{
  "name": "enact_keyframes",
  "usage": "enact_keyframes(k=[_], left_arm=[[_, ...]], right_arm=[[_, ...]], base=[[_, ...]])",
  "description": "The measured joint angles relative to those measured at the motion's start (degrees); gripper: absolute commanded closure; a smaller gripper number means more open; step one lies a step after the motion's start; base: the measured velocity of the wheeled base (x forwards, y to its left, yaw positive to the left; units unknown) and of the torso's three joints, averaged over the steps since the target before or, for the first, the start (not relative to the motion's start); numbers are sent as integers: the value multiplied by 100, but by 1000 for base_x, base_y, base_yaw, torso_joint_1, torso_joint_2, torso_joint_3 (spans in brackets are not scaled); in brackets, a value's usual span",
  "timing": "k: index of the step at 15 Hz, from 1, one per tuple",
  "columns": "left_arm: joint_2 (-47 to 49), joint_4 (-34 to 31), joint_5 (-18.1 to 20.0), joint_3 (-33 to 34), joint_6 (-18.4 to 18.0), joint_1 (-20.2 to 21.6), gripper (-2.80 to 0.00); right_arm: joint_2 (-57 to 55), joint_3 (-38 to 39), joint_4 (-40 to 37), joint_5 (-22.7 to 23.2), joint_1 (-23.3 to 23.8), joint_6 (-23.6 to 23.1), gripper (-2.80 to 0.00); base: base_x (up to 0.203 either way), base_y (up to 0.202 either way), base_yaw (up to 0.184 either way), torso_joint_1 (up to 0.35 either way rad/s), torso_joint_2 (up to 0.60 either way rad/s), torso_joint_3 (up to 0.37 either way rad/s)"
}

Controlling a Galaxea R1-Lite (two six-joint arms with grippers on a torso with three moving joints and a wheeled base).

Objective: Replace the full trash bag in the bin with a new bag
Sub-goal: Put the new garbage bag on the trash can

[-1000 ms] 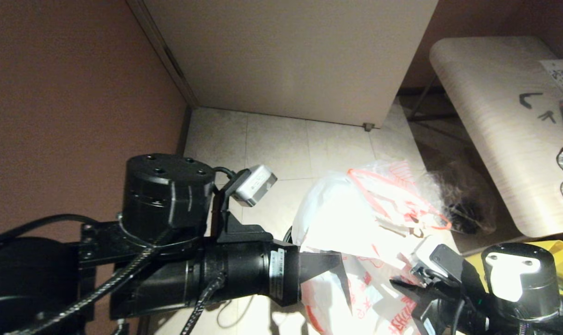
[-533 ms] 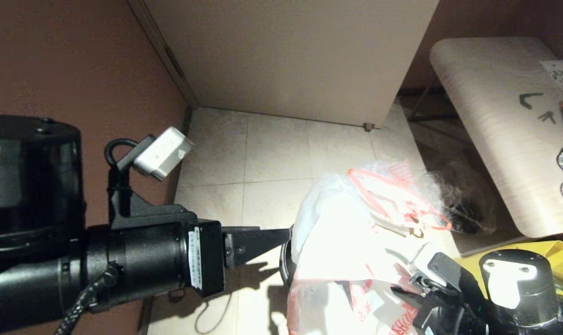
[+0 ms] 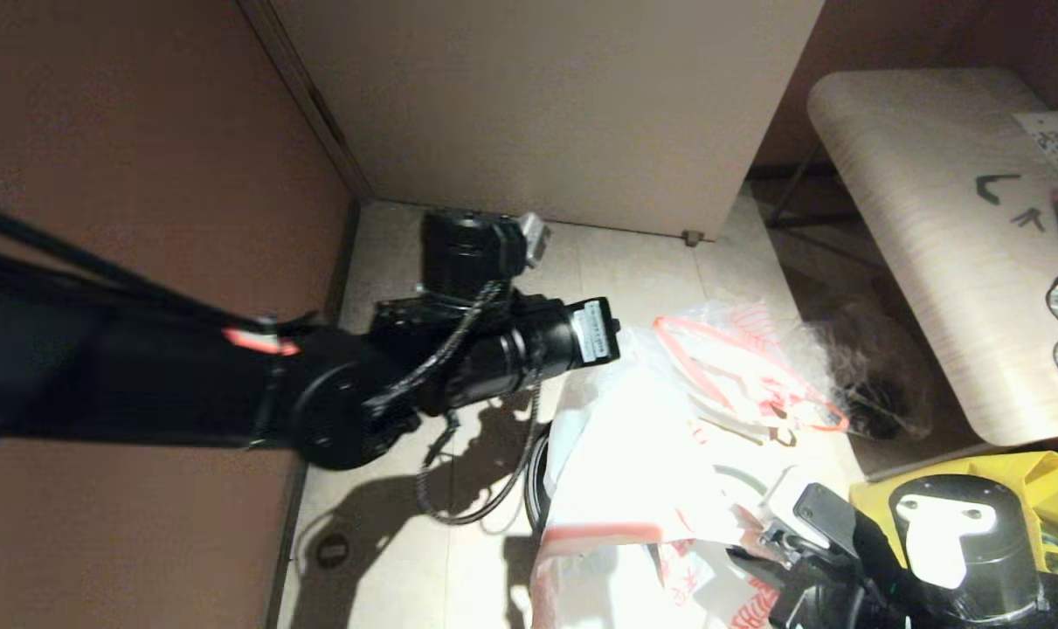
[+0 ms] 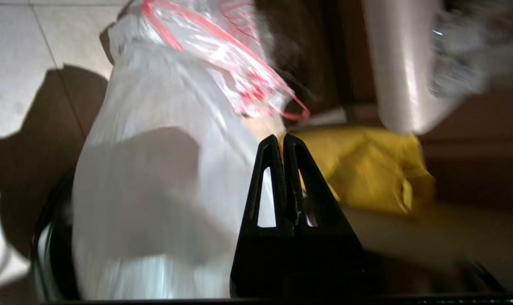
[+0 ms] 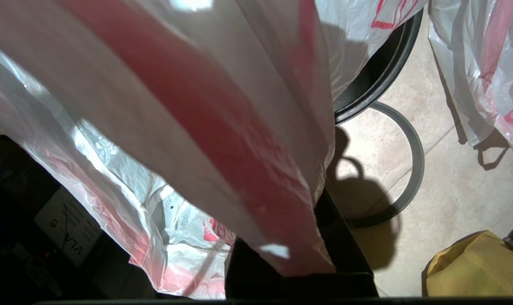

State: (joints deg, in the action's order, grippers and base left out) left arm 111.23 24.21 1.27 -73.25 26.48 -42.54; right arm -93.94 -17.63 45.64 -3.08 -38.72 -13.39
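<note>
The new bag (image 3: pixel 633 445), thin white plastic with a red edge strip, hangs over the black bin (image 3: pixel 533 476). My right gripper (image 5: pixel 290 254) is shut on its edge, and the plastic drapes over the fingers. The grey hoop (image 5: pixel 415 165) lies on the floor beside the bin (image 5: pixel 383 72). Just beyond lies the full trash bag (image 3: pixel 738 367), with its red drawstring loops. My left arm (image 3: pixel 529 341) reaches over the floor left of the bags. Its left gripper (image 4: pixel 281 137) is shut and empty, pointing past the new bag (image 4: pixel 154 169).
A yellow bag (image 3: pixel 1053 489) sits at the right near my right arm. A clear crinkly bag with dark contents (image 3: pixel 869 367) lies under the pale wooden table (image 3: pixel 930 218). A beige cabinet (image 3: pixel 537 105) and a brown wall close the corner. A cable (image 3: pixel 459 498) hangs in a loop from my left arm.
My left arm has swung away from close before the head camera, out over the floor to the left edge of the bags. The right arm has sunk slightly.
</note>
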Motion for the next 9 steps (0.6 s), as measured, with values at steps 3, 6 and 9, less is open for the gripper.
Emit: enact_keyframes(k=[3,6,9], left_arm=[[1738,-608,-168,-2092,-71,117,0],[2689,-1926,160,-3315,-150,328,0],[2769,-2835,335,-2808,-450,384,0]], right_arm=[[-17,56,-21,184,-4,-19,0],[-24,96,-16,321,11,-1,0],[73,57,-3,330,20,3,0]], base=[[0,0,0,0,0,0],[0,0,0,0,0,0],[0,0,0,0,0,0]])
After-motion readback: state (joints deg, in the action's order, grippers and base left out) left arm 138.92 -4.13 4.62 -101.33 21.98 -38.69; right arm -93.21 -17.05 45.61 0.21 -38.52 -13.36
